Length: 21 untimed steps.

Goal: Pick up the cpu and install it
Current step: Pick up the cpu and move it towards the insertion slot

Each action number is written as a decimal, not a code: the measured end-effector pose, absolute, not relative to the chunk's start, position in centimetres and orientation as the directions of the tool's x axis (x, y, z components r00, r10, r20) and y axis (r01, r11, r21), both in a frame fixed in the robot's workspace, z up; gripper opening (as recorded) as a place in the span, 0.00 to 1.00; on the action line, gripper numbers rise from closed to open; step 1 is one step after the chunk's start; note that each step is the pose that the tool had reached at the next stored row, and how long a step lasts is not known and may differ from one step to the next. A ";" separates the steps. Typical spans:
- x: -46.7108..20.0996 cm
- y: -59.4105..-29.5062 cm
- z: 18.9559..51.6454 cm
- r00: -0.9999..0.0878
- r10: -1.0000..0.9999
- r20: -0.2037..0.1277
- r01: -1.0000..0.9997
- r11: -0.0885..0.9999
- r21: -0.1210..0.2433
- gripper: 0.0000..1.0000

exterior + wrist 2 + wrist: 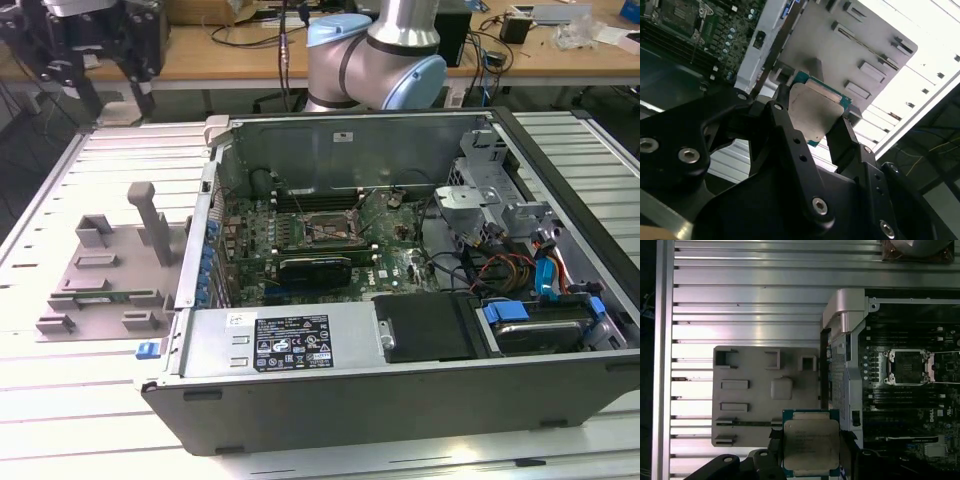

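One cpu [815, 112] between two fingers [840, 141], one grey fixture [756, 396] nearby.

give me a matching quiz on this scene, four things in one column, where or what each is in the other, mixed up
Things:
1 cpu
2 socket
3 fixture
4 card

Descriptions:
a grey, on the table beside the case
b held in the gripper
c square metal frame, on the motherboard
d long, black, inside the case

Pairs: 1-b, 2-c, 3-a, 4-d
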State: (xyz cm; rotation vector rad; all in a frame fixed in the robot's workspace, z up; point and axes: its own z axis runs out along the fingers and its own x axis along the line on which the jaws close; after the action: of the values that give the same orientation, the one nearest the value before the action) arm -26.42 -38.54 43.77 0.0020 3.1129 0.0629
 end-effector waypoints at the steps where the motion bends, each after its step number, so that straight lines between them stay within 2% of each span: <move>1: -26.1 -38.5 43.8 -1.000 0.002 -0.028 0.001 0.999 0.041 0.54; 21: -14.9 -38.7 43.8 -1.000 0.002 -0.020 0.001 0.999 0.041 0.54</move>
State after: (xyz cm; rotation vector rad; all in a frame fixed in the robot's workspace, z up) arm -14.94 -38.65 43.76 0.0024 3.1208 0.0633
